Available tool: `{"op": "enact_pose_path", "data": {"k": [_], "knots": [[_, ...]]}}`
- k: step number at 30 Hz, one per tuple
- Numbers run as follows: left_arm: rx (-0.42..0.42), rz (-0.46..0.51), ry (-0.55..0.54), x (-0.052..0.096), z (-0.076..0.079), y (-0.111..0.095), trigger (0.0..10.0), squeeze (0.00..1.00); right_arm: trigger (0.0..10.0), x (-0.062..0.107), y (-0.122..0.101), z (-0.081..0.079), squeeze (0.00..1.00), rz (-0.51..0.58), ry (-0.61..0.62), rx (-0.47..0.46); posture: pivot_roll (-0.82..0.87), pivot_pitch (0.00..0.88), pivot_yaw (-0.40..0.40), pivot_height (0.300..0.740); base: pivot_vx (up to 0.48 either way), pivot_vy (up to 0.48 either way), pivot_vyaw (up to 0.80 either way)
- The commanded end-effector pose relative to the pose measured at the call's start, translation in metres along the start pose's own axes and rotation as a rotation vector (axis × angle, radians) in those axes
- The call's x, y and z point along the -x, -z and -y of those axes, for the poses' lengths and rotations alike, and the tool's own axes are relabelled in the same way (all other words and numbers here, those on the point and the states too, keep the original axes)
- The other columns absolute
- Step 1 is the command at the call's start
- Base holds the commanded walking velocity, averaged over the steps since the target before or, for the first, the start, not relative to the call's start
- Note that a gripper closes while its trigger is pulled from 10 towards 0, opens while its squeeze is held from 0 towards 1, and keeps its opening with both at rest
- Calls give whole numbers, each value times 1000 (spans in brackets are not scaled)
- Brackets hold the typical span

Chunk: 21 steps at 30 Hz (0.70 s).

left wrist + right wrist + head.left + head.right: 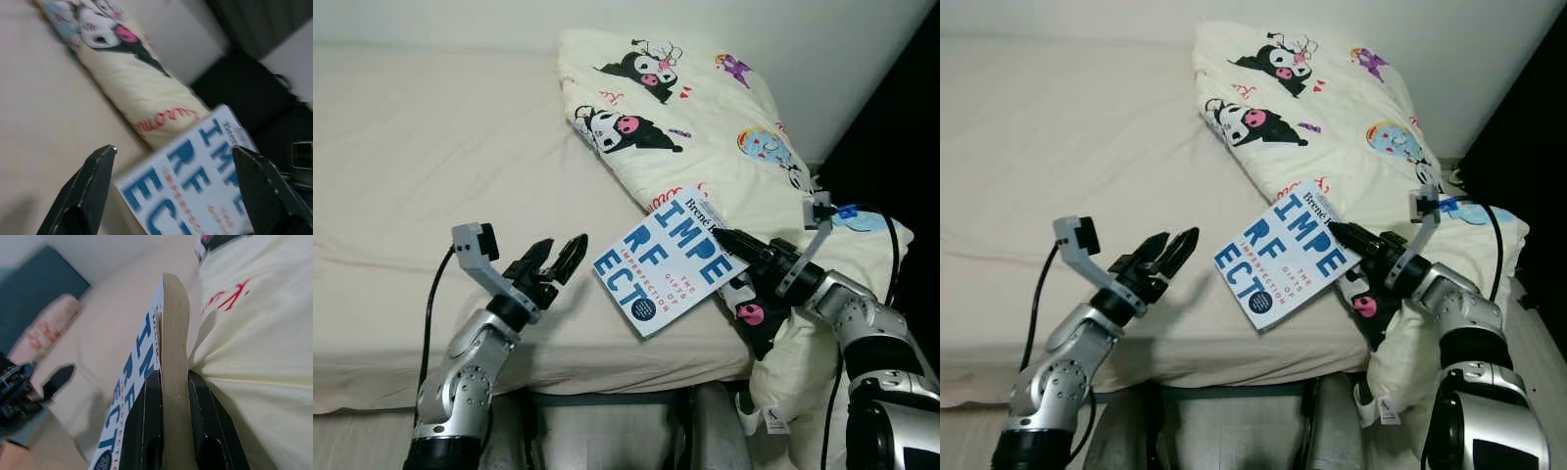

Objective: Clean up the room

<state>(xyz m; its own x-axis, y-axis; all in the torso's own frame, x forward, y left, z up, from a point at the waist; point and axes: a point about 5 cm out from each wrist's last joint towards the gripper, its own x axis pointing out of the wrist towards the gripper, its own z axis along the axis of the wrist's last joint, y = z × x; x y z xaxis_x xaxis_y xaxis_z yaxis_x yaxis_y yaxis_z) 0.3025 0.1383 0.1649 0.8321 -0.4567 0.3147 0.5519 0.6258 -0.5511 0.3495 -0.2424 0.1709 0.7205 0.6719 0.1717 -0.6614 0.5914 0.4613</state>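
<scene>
**Book pinched at one edge above the bed**

While the bed [431, 147] filled most of the head views with its bare cream sheet, a cartoon-printed quilt [705, 127] lay bunched from the upper centre down to the right edge of the frame. The book [668, 257], a white paperback with large blue lettering, sat at the centre of the frame, tilted, its far corner over the quilt and its near corner jutting toward the bed's front edge.

The right claw [168, 396], entering from the lower right, was clamped on the book's edge, one finger on the cover and one beneath, as the right wrist view showed. The left claw [552, 260], at lower left, stood spread wide and empty, just beside the book's near corner and apart from it.

Judged from this, the book was light and fairly stiff, though its glossy cover could slip and it might sag from a one-edge pinch. A hold nearer the spine would probably carry it steadier.
</scene>
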Motion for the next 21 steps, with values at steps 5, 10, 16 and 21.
{"op": "enact_pose_path", "data": {"k": [5, 10, 16, 21], "knots": [[234, -30, 96, 9, 2, 15, 10000, 0, 0, 15, -22, -4, 0, 157, -58, -5, 18, 129, -55, 530, 0, 0, 0], [318, -161, 106, 22, -12, 48, 10000, 0, 0, 34, -37, -14, 0, 279, -132, -36, 0, 137, -47, 530, 0, 0, 0], [321, -196, 75, 19, -15, 65, 10000, 0, 0, 37, -36, -22, 0, 264, -191, -56, -9, 144, -46, 530, 0, 0, 0], [350, -214, 76, 9, -8, 81, 10000, 0, 0, 35, -27, -27, 0, 205, -225, -73, -14, 151, -48, 530, 0, 0, 0]]}}
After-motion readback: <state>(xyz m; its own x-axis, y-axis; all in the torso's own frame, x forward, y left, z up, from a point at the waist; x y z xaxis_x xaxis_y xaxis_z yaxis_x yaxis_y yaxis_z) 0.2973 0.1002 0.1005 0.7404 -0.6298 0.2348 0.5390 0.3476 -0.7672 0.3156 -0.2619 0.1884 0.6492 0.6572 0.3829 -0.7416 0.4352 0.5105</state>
